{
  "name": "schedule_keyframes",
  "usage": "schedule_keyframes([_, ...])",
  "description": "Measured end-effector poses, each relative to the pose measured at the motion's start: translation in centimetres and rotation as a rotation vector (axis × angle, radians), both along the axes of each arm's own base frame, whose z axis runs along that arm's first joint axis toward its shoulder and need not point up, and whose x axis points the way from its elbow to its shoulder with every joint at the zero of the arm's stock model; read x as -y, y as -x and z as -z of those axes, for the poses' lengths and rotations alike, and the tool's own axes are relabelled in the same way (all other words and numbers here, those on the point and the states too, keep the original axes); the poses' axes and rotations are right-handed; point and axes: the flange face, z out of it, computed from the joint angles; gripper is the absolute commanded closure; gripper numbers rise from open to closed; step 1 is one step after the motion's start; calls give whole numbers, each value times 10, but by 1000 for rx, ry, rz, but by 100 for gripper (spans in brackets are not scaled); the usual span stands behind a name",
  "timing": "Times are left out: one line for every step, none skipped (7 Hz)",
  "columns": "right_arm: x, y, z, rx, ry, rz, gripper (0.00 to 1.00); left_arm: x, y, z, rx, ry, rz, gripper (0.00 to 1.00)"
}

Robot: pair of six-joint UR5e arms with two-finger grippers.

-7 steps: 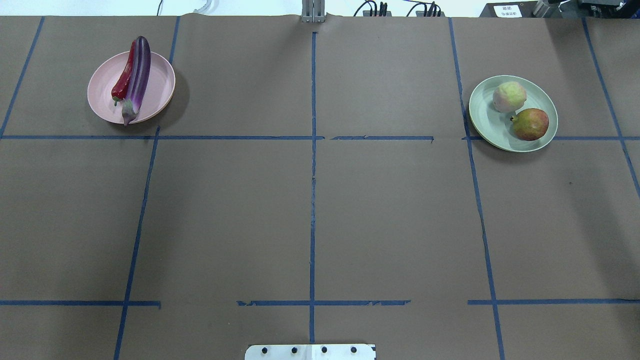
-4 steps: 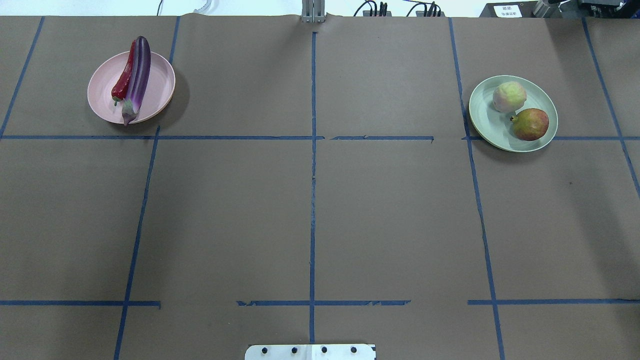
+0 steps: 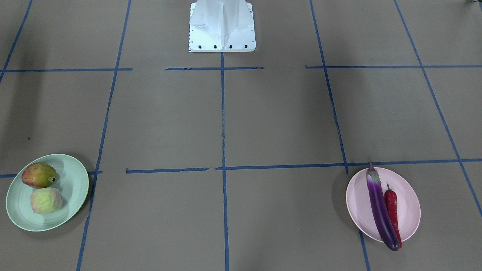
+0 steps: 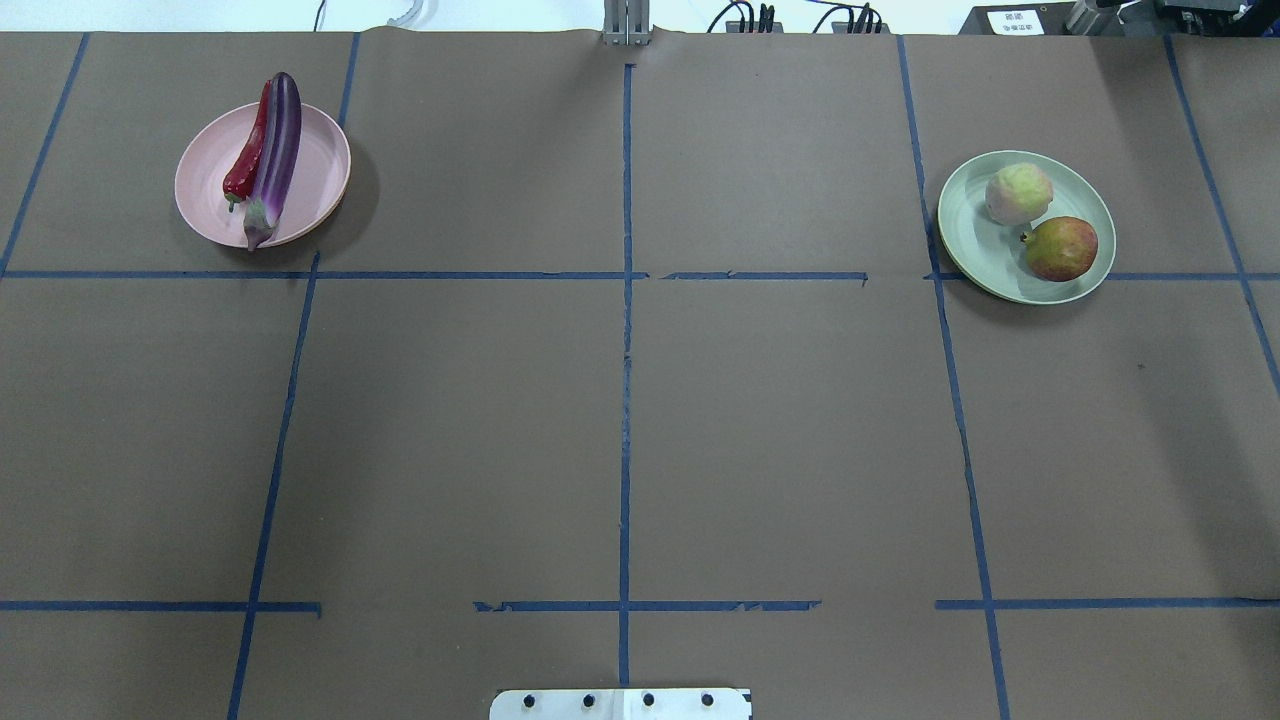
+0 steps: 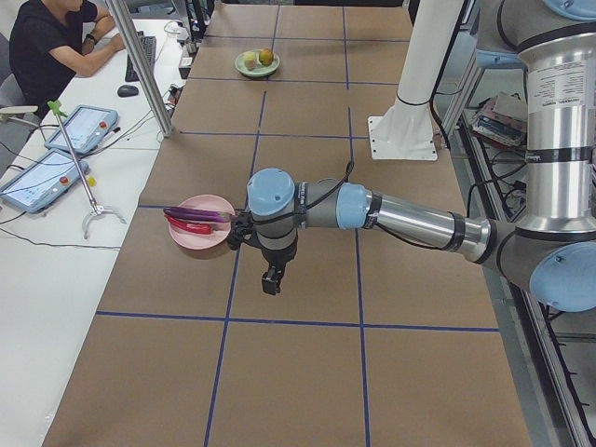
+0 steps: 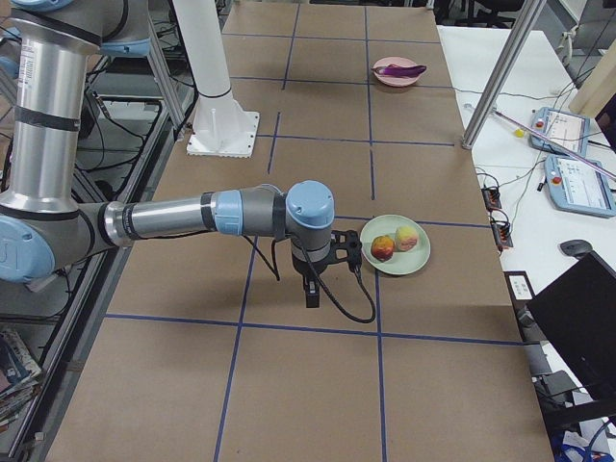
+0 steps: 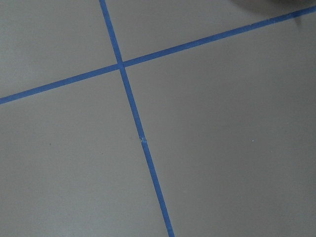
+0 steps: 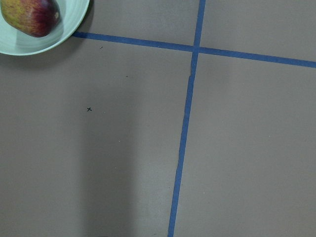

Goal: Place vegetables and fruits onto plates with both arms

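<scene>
The purple eggplant (image 4: 276, 150) and the red chili pepper (image 4: 248, 160) lie side by side on the pale pink plate (image 4: 315, 190) at the far left. The red-and-green mango (image 4: 1061, 248) and the paler round fruit (image 4: 1018, 193) sit on the pale green plate (image 4: 962, 230) at the far right. The left gripper (image 5: 270, 279) shows only in the exterior left view, raised beside the pink plate (image 5: 197, 236). The right gripper (image 6: 311, 294) shows only in the exterior right view, raised beside the green plate (image 6: 397, 267). I cannot tell whether either is open or shut.
The white base block (image 3: 222, 26) stands at the robot's side of the table. Blue tape lines (image 4: 625, 300) divide the brown table cover into a grid. An operator (image 5: 51, 42) sits at a side desk with tablets (image 5: 42, 177).
</scene>
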Motion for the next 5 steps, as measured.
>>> schedule_keyframes([0, 0, -1, 0, 1, 1, 0, -1, 0, 0, -1, 1, 0, 0])
schedule_keyframes([-2, 1, -2, 1, 3, 2, 0, -4, 0, -2, -2, 7, 0, 0])
schedule_keyframes([-5, 1, -3, 4, 7, 3, 0, -9, 0, -3, -2, 9, 0, 0])
schedule_keyframes([-7, 1, -5, 8, 11, 4, 0, -15, 0, 0, -2, 6, 0, 0])
schedule_keyframes([-9, 1, -7, 10, 14, 5, 0, -21, 0, 2, -3, 2, 0, 0])
